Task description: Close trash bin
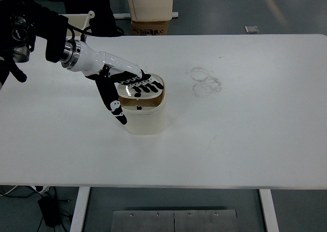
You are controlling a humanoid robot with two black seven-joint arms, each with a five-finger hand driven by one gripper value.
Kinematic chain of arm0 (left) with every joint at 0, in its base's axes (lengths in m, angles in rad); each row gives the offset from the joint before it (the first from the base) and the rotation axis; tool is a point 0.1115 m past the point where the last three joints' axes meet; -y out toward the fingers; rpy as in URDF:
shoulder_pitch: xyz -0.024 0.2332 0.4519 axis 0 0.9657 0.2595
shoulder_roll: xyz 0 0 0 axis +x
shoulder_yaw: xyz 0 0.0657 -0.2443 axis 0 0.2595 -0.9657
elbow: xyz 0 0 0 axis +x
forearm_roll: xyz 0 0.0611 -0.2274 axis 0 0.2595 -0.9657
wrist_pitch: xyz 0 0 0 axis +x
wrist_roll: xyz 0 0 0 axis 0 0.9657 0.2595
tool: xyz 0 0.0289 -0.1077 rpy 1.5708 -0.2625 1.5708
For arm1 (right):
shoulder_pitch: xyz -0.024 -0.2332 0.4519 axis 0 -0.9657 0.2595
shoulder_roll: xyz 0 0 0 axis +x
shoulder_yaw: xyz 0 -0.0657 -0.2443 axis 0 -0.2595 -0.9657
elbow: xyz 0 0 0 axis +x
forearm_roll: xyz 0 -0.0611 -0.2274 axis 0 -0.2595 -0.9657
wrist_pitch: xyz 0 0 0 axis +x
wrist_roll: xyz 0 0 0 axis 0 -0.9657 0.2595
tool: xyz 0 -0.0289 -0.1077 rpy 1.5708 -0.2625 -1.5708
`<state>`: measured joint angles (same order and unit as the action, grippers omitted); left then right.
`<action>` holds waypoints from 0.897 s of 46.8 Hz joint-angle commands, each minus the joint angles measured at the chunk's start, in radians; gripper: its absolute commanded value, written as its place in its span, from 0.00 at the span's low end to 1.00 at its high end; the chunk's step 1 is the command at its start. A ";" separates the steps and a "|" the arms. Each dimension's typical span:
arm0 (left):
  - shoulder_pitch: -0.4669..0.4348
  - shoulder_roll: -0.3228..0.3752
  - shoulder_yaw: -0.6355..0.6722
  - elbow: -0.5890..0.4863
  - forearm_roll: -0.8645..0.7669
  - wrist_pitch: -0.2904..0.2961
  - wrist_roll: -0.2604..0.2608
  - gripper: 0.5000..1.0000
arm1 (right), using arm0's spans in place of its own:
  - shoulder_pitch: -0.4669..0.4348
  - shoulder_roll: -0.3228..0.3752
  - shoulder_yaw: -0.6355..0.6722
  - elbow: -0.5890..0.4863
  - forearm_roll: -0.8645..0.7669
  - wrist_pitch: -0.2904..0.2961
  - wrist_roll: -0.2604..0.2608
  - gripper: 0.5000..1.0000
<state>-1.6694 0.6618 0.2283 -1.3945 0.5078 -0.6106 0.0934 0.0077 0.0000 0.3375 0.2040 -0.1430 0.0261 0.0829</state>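
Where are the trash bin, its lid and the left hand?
trash bin (148,120), head view, front wall.
lid (156,80), head view, bare rear edge.
left hand (120,78), head view, back of the hand.

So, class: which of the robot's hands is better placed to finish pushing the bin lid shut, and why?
The left hand. Its spread fingers lie flat on the lid of the trash bin, which looks partly lowered. No right arm is in view.
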 commanded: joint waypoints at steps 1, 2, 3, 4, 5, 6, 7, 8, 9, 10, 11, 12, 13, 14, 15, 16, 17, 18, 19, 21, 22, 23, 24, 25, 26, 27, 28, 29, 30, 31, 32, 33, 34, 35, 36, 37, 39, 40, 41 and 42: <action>0.008 -0.001 0.000 -0.001 -0.003 0.002 -0.001 1.00 | 0.000 0.000 0.000 0.000 0.000 0.000 0.002 0.99; 0.013 -0.001 0.000 -0.001 -0.005 0.002 -0.001 1.00 | 0.000 0.000 0.000 0.000 0.002 0.000 0.000 0.99; 0.014 -0.001 0.000 -0.001 -0.006 0.002 -0.001 1.00 | 0.000 0.000 0.000 0.000 0.000 0.000 0.002 0.99; 0.016 -0.001 0.000 -0.003 -0.009 0.002 -0.001 1.00 | 0.000 0.000 0.000 0.000 0.000 0.000 0.002 0.99; 0.019 -0.001 0.000 -0.001 -0.011 0.002 0.000 1.00 | 0.000 0.000 0.000 0.000 0.000 0.000 0.000 0.99; 0.022 -0.002 0.000 -0.001 -0.015 0.002 -0.001 1.00 | 0.000 0.000 0.000 0.000 0.000 0.000 0.002 0.99; 0.022 -0.001 0.000 -0.001 -0.018 0.002 -0.001 1.00 | 0.000 0.000 0.000 0.000 0.000 0.000 0.000 0.99; 0.022 -0.002 -0.001 -0.001 -0.020 0.002 -0.001 1.00 | 0.000 0.000 0.000 0.000 0.000 0.000 0.000 0.99; 0.023 -0.002 0.000 -0.003 -0.020 0.002 -0.001 1.00 | 0.000 0.000 0.000 0.000 0.000 0.000 0.000 0.99; 0.025 -0.002 -0.001 -0.003 -0.020 0.003 -0.001 1.00 | 0.000 0.000 0.000 0.000 0.000 0.000 0.000 0.99; 0.025 -0.002 0.000 -0.003 -0.020 0.003 -0.001 1.00 | 0.000 0.000 0.000 0.000 0.000 0.000 0.000 0.99; 0.026 -0.002 -0.001 -0.003 -0.020 0.005 0.000 1.00 | 0.000 0.000 0.000 0.000 0.000 0.000 0.002 0.99; 0.027 -0.002 0.000 -0.003 -0.020 0.006 0.000 1.00 | 0.000 0.000 0.000 0.000 0.000 0.000 0.000 0.99; 0.028 -0.002 0.000 -0.003 -0.020 0.009 -0.001 1.00 | 0.000 0.000 0.000 0.000 0.000 0.000 0.002 0.99; 0.030 -0.002 0.000 -0.003 -0.020 0.011 0.000 1.00 | 0.000 0.000 0.000 0.000 0.000 0.000 0.000 0.99; 0.031 -0.002 0.000 -0.003 -0.020 0.011 -0.001 1.00 | 0.000 0.000 0.000 0.000 0.000 0.000 0.000 0.99; 0.031 -0.002 0.000 -0.004 -0.020 0.012 -0.001 1.00 | 0.000 0.000 0.000 0.000 0.000 0.000 0.002 0.99; 0.033 -0.001 0.000 -0.005 -0.020 0.012 -0.001 1.00 | 0.000 0.000 0.000 0.000 0.000 0.000 0.000 0.99; 0.033 -0.001 0.000 -0.005 -0.020 0.012 -0.001 1.00 | 0.000 0.000 0.000 0.000 0.000 0.000 0.002 0.99; 0.033 -0.002 0.000 -0.006 -0.020 0.012 -0.001 1.00 | 0.000 0.000 0.000 0.000 0.000 0.000 0.000 0.99; 0.033 -0.001 0.000 -0.006 -0.020 0.012 -0.001 1.00 | 0.000 0.000 0.000 0.000 0.000 0.000 0.000 0.99; 0.034 -0.002 0.000 -0.006 -0.020 0.012 0.000 1.00 | 0.000 0.000 0.000 0.000 0.000 0.000 0.000 0.99; 0.034 -0.002 0.000 -0.006 -0.020 0.014 0.000 1.00 | 0.000 0.000 0.000 0.000 0.000 0.000 0.000 0.99; 0.036 -0.002 0.002 -0.008 -0.020 0.015 0.000 1.00 | 0.000 0.000 0.000 0.000 0.000 0.000 0.002 0.99; 0.037 -0.002 0.002 -0.008 -0.020 0.017 -0.001 1.00 | 0.000 0.000 0.000 0.000 0.000 0.000 0.000 0.99; 0.040 -0.002 0.002 -0.008 -0.020 0.018 -0.001 1.00 | 0.000 0.000 0.000 0.000 0.000 0.002 0.000 0.99; 0.043 -0.002 0.002 -0.009 -0.020 0.019 -0.001 1.00 | 0.000 0.000 0.000 0.000 0.000 0.000 0.002 0.99; 0.048 -0.001 0.002 -0.008 -0.020 0.020 -0.001 1.00 | 0.000 0.000 0.000 0.000 0.000 0.000 0.002 0.99; 0.050 -0.001 0.003 -0.008 -0.020 0.023 -0.001 1.00 | 0.000 0.000 0.000 0.000 0.000 0.000 0.000 0.99; 0.053 -0.001 0.005 -0.009 -0.021 0.025 0.000 1.00 | 0.000 0.000 0.000 0.000 0.000 0.000 0.000 0.99; 0.053 -0.001 0.006 -0.009 -0.022 0.025 -0.001 1.00 | 0.000 0.000 0.000 0.000 0.000 0.000 0.000 0.99; 0.054 -0.002 0.006 -0.011 -0.022 0.026 -0.001 1.00 | 0.000 0.000 0.000 0.000 0.000 0.000 0.000 0.99; 0.056 -0.002 0.006 -0.011 -0.022 0.026 -0.001 1.00 | 0.000 0.000 0.000 0.000 0.000 0.000 0.000 0.99; 0.057 -0.002 0.008 -0.012 -0.022 0.026 -0.001 1.00 | 0.000 0.000 0.000 0.000 0.000 0.000 0.000 0.99; 0.059 -0.002 0.008 -0.014 -0.022 0.028 -0.001 1.00 | 0.000 0.000 0.000 0.000 0.000 0.000 0.002 0.99; 0.063 -0.002 0.008 -0.015 -0.022 0.031 -0.001 1.00 | 0.000 0.000 0.000 0.000 0.000 0.000 0.000 0.99; 0.066 -0.001 0.009 -0.015 -0.022 0.034 -0.001 1.00 | 0.000 0.000 0.000 0.000 0.000 0.000 0.000 0.99; 0.066 -0.001 0.009 -0.015 -0.022 0.035 -0.001 1.00 | 0.000 0.000 0.000 0.000 0.000 0.000 0.000 0.99; 0.066 -0.001 0.009 -0.015 -0.022 0.037 -0.001 1.00 | 0.000 0.000 0.000 0.000 0.000 0.000 0.000 0.99; 0.066 -0.001 0.009 -0.015 -0.022 0.037 -0.001 1.00 | 0.000 0.000 0.000 0.000 0.000 0.000 0.000 0.99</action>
<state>-1.6038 0.6604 0.2375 -1.4098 0.4860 -0.5766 0.0920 0.0077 0.0000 0.3375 0.2040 -0.1426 0.0261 0.0834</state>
